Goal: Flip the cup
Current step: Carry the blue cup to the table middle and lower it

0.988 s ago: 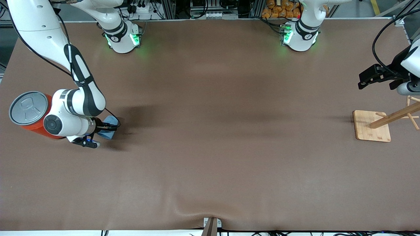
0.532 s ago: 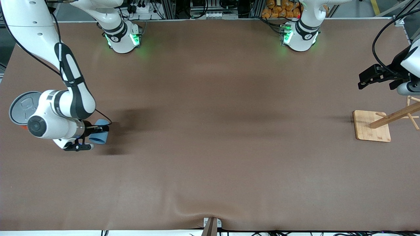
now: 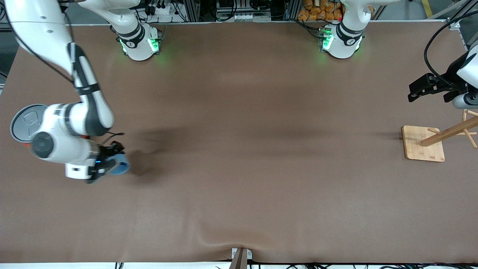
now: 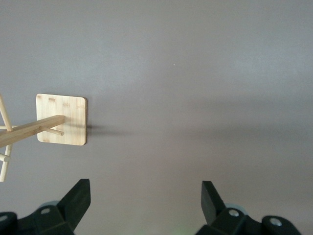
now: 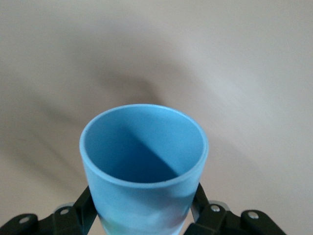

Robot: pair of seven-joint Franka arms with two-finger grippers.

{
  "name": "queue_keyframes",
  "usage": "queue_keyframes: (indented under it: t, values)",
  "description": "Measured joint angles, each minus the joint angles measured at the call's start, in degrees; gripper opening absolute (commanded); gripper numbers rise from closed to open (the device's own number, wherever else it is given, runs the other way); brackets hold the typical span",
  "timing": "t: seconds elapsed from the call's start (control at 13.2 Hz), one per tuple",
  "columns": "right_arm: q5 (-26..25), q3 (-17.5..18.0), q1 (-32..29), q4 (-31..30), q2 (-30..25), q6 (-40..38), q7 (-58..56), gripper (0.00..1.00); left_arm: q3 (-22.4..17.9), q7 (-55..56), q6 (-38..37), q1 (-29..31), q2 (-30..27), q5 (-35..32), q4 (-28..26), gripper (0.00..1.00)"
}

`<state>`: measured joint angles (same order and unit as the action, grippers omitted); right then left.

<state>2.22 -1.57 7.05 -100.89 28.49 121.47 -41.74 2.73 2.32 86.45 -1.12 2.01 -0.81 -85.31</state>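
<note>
While the matte brown table [image 3: 239, 149] spreads flat, a grey-lidded orange can [image 3: 23, 123] stands at nine o'clock; the right gripper [image 3: 108, 161] just beside it clamps the smooth tapered blue cup [image 3: 119, 168] aloft. At three o'clock, spread wide, the left gripper [image 3: 422, 87] waits above a bamboo rack [image 3: 424, 144].

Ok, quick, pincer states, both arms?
Left pincer: open, holding nothing, over the table near the wooden rack.
Right pincer: shut on the cup.

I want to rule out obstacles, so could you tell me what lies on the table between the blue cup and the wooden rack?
Nothing: the front view shows only bare brown table between the cup, held by the right gripper, and the wooden rack.
</note>
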Motion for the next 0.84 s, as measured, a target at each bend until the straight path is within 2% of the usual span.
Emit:
queue_keyframes:
  t: [0.46,0.68,0.84]
  values:
    - [-0.68,0.35,23.68,6.02,2.95,0.57,-10.38,0.57,0.01,0.01,0.0,-0.01,0.01,0.0,0.0,1.0]
    - [-5.0,0.17,31.67,6.92,7.48,4.45,-10.64,0.57,0.02,0.01,0.0,0.0,0.06,0.0,0.0,1.0]
    - [-7.81,0.0,34.11,7.41,10.1,6.34,-10.51,0.58,0.05,0.01,0.0,-0.11,0.18,0.0,0.0,1.0]
